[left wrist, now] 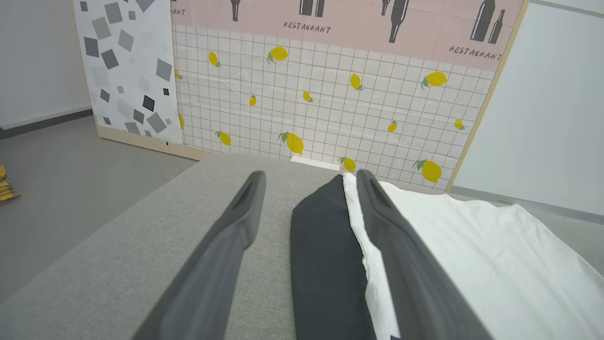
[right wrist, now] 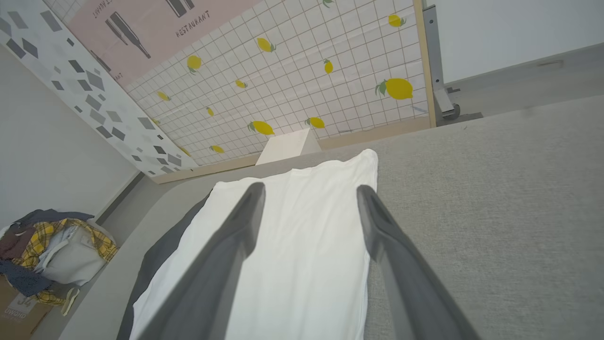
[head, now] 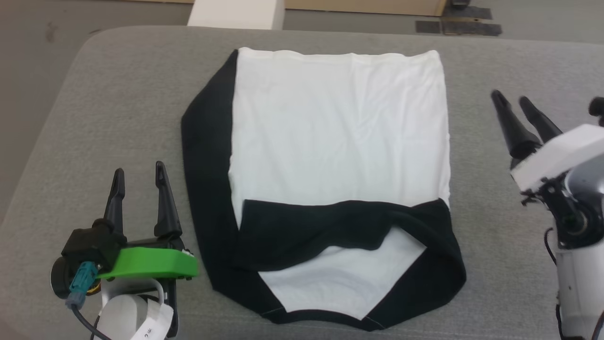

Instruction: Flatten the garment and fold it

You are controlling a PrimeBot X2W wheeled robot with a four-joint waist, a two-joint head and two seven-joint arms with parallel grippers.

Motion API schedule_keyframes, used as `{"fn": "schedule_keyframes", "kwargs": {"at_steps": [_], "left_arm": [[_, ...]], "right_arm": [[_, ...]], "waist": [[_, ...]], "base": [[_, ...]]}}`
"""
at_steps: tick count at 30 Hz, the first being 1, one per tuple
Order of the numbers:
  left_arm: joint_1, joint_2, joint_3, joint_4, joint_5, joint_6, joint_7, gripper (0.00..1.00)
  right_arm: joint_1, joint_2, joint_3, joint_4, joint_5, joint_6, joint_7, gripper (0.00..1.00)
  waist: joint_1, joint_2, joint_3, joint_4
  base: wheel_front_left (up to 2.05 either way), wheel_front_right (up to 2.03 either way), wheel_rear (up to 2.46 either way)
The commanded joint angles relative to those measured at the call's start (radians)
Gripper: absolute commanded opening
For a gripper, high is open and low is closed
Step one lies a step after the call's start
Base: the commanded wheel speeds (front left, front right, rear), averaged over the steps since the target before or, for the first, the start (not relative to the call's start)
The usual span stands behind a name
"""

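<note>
The left gripper (head: 139, 169) hovers well above the grey cushioned surface (head: 108, 94), fingers pointing away, spread and empty, just beside the garment (head: 339, 127). The garment lies mid-surface, folded into a white rectangle with a black left side and a black near band. On its right, the right gripper (head: 511, 99) tilts inward, fingers parted, gripping nothing.

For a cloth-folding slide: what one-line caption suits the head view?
Partly folded black-and-white garment on a grey surface, flanked by the open left gripper and open right gripper, neither touching it.
</note>
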Motion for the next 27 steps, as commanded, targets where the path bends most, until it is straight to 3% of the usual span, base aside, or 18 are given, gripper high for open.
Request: {"fn": "schedule_keyframes", "kwargs": {"at_steps": [1, 5, 13, 21, 22, 27], "left_arm": [[0.012, 0.0, 0.004, 0.01, -0.012, 0.0, -0.004, 1.0], [-0.046, 0.019, -0.005, 0.05, -0.052, -0.043, 0.036, 1.0], [-0.384, 0.15, -0.012, 0.159, -0.087, -0.105, 0.244, 1.0], [-0.788, 0.248, -0.048, 0.333, -0.148, -0.131, 0.586, 1.0], [-0.866, 0.278, -0.066, 0.362, -0.145, -0.133, 0.686, 1.0], [-1.011, 0.312, -0.106, 0.407, -0.131, -0.119, 0.898, 1.0]], "right_arm": [[0.022, 0.015, -0.026, -0.022, -0.016, -0.001, 0.012, 1.0], [0.065, 0.037, -0.097, -0.089, -0.046, -0.001, 0.055, 1.0], [0.052, 0.062, -0.197, -0.238, -0.062, -0.001, 0.119, 1.0], [-0.022, 0.075, -0.218, -0.332, -0.052, -0.001, 0.149, 1.0], [-0.035, 0.078, -0.206, -0.344, -0.05, -0.001, 0.147, 1.0], [-0.045, 0.081, -0.196, -0.37, -0.036, -0.001, 0.135, 1.0]], "waist": [[0.0, -0.0001, 0.003, -0.039], [0.0, -0.0001, 0.034, -0.059], [0.0, -0.0001, 0.188, -0.086], [0.0, -0.0001, 0.385, -0.142], [0.0, -0.0001, 0.425, -0.16], [0.0, -0.0001, 0.499, -0.181]], "base": [[0.0, 0.0, 0.0], [0.0, 0.0, 0.0], [0.0, 0.0, 0.0], [0.0, 0.0, 0.0], [0.0, 0.0, 0.0], [0.0, 0.0, 0.0]]}}
